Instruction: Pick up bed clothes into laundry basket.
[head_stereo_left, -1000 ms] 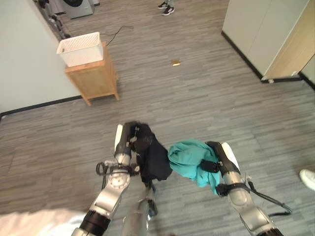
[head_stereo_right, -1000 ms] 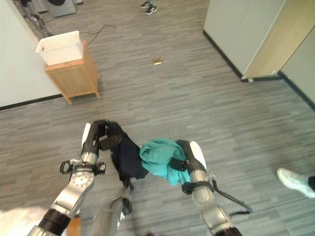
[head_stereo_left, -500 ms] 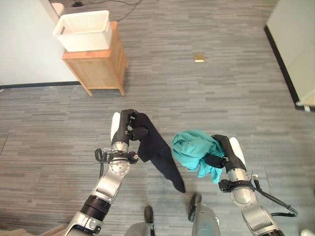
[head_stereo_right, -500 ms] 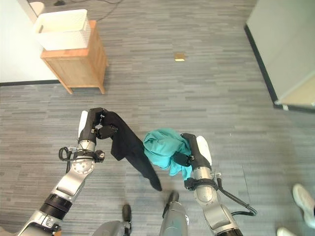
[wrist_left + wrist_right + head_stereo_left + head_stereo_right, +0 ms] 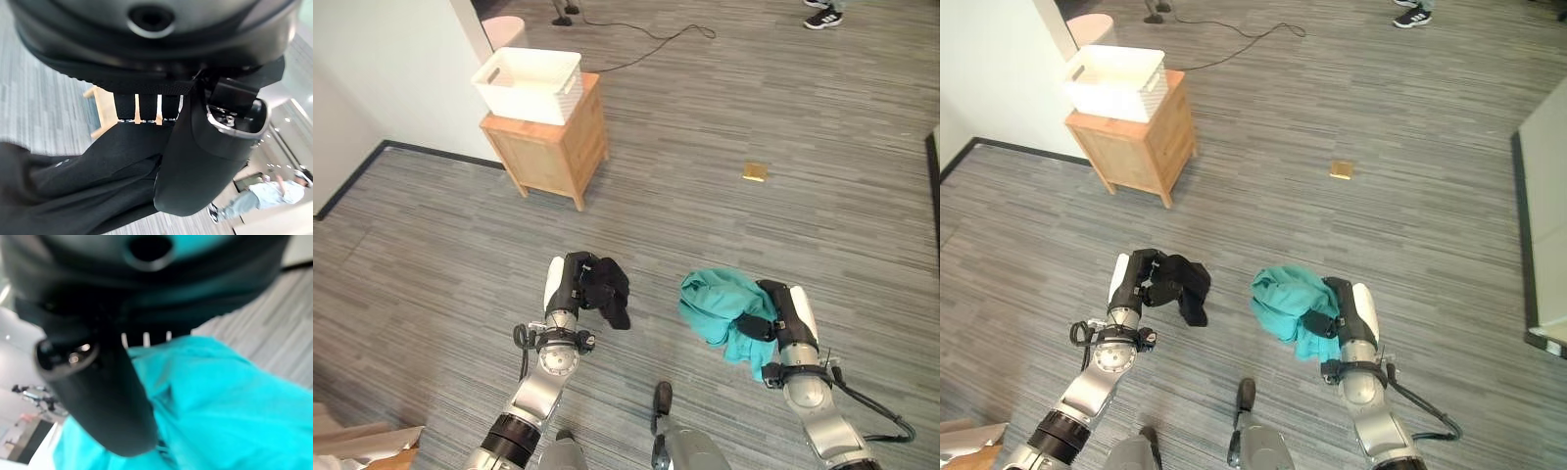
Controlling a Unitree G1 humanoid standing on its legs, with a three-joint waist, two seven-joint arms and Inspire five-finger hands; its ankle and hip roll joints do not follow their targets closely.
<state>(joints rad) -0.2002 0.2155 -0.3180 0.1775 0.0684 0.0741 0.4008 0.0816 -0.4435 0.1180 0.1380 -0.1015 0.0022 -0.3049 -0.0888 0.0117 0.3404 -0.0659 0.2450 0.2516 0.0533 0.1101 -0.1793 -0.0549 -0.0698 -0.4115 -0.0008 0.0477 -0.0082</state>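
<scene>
My left hand (image 5: 576,284) grips the black garment (image 5: 609,290), my right hand (image 5: 773,323) the teal garment (image 5: 720,305); the white basket (image 5: 529,84) awaits both.

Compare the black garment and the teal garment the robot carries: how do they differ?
The black garment is dark and bunched small in the left hand; the teal garment is bright and a bulkier bundle in the right hand. A short end of the black one hangs down; the teal one droops below the wrist. Both are clutched above the floor, far from the white basket.
</scene>
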